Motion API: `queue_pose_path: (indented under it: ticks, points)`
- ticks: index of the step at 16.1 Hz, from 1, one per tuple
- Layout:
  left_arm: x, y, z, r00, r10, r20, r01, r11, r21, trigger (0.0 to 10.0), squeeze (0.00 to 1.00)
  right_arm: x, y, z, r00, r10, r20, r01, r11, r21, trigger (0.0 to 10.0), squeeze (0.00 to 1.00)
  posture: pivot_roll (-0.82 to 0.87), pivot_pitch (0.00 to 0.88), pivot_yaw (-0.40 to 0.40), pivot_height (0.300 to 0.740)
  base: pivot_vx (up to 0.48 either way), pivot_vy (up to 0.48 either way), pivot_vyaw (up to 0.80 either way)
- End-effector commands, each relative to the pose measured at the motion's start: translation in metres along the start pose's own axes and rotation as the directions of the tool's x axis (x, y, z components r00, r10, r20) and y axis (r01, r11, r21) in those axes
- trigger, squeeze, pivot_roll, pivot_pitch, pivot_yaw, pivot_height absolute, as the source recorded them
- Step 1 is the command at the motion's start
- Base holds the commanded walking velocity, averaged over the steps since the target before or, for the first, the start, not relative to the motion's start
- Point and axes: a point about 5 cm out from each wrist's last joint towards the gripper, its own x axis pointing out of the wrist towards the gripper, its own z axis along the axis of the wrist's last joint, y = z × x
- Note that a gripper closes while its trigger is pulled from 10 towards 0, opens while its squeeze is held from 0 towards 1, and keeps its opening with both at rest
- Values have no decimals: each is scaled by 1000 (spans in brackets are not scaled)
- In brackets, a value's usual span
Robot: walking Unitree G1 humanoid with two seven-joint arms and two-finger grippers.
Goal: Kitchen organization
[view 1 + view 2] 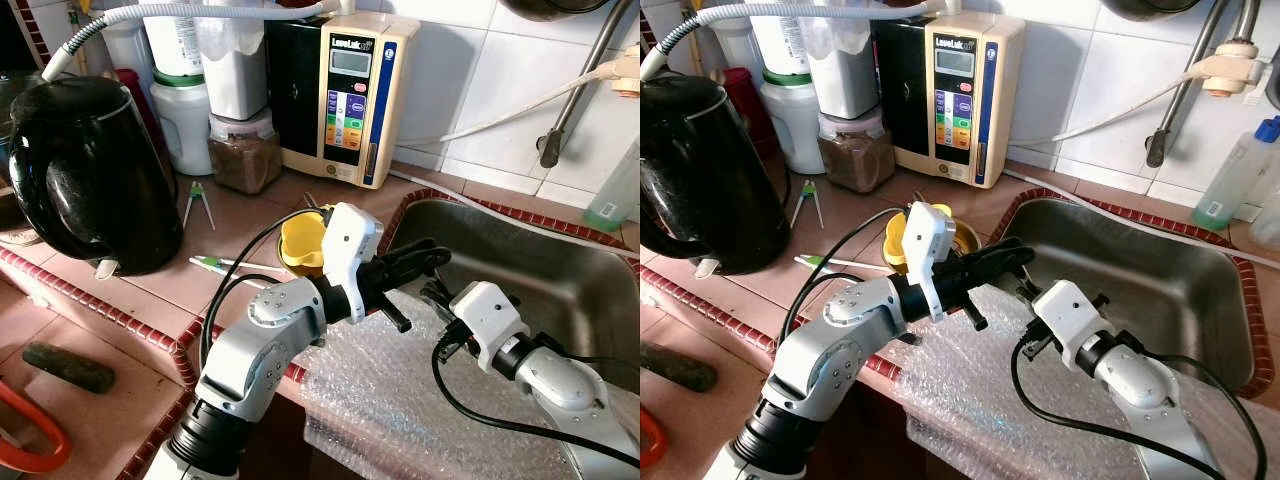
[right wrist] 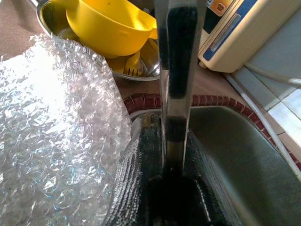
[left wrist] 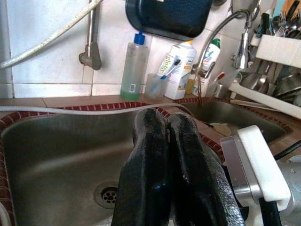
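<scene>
Bubble wrap point(image 1: 400, 390) below two claws: left claw point(image 3: 167, 155) and right claw point(image 2: 164, 155) both clamping a metal utensil point(image 2: 176, 61)

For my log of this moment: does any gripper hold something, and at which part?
The right gripper holds a thin metal utensil, gripped at its lower end; what kind cannot be told. The left gripper holds the utensil's upper end.

Dull brushed-steel rectangular sink basin point(image 1: 1160, 290). Glossy black plastic kettle point(image 1: 85, 170). Clear crinkled bubble-wrap sheet point(image 1: 400, 390). Smooth yellow plastic bowl point(image 2: 110, 28). Matt terracotta tiled counter point(image 1: 120, 300). Glossy white wall tiles point(image 1: 1080, 70).
</scene>
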Motion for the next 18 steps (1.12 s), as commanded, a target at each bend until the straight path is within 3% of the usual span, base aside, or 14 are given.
queue_pose_path:
  ticks: [1,2,5,7,15,17,18]
  points:
    - [-1,5,2,1000,30,-9,-29,999,14,10000,690,1,-4,5,1000,-14,27,14,1000,-17,0,0,65,0,15,740,0,0,0]
    - [-1,7,1,999,41,-4,-41,999,7,10000,1000,1,-4,5,999,-16,28,17,1000,-21,0,0,65,0,15,740,0,0,0]
    - [-3,15,6,997,68,37,-68,998,-15,10000,1000,1,-7,6,999,-34,32,35,999,-29,0,0,64,0,16,740,0,0,0]
    - [-7,25,13,986,135,96,-128,989,-77,10000,1000,0,-11,7,997,-64,40,65,997,-45,0,0,59,0,18,740,0,0,0]
    - [-23,34,6,985,168,46,-165,984,-67,10000,1000,-4,-24,5,991,-128,29,130,988,-81,0,0,57,0,15,740,0,0,0]
    - [-36,34,-4,985,171,2,-171,984,-49,10000,1000,-6,-36,3,979,-203,11,203,972,-115,0,0,59,0,12,740,0,0,0]
    - [-44,36,-7,982,188,-13,-189,981,-43,10000,1000,-9,-49,0,959,-282,-10,278,950,-143,0,0,59,0,11,740,0,0,0]
